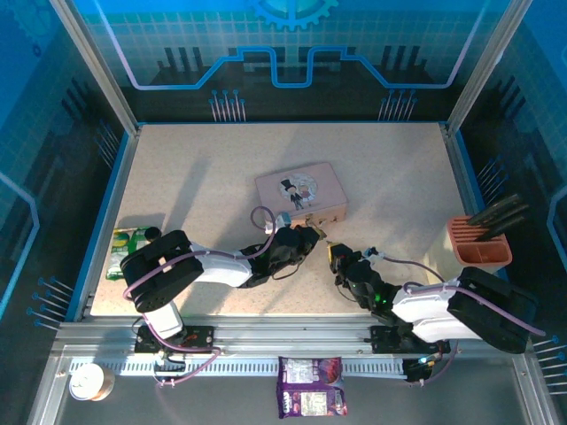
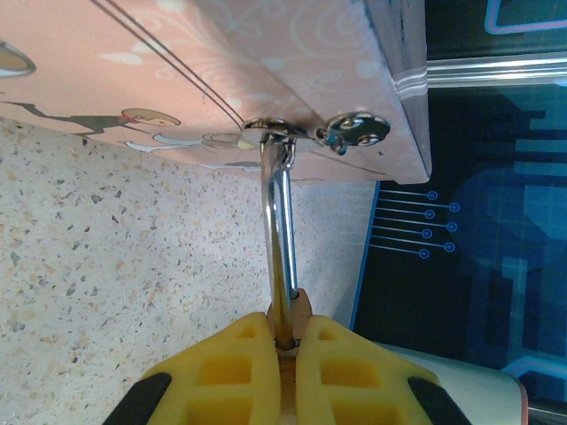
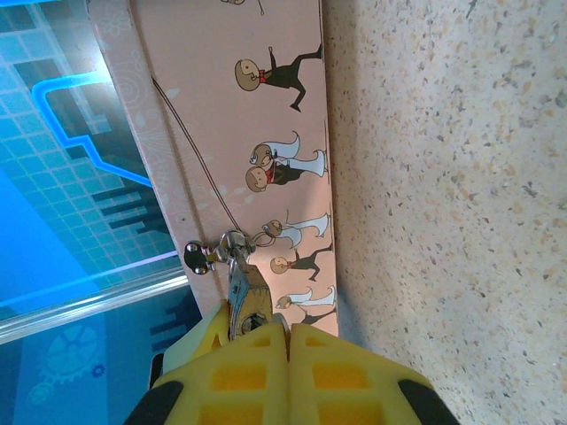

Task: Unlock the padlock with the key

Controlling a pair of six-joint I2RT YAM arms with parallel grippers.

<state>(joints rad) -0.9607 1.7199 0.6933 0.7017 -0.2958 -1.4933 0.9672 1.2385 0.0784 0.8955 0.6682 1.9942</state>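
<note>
Brass shows just a sliver: your left gripper (image 2: 285, 335) is clenched on the one padlock (image 2: 282, 239), hooked through the hasp (image 2: 354, 131) of the one pink tin (image 2: 221, 53). Your right gripper (image 3: 286, 335) pinches the one key (image 3: 246, 305), mostly hidden, near that hasp.

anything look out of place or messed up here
Nothing looks spilled or damaged. One stray item: a purple packet lies off the table, across the slotted rail at the near edge. The pink tin sits a little skewed to the table's edges.
</note>
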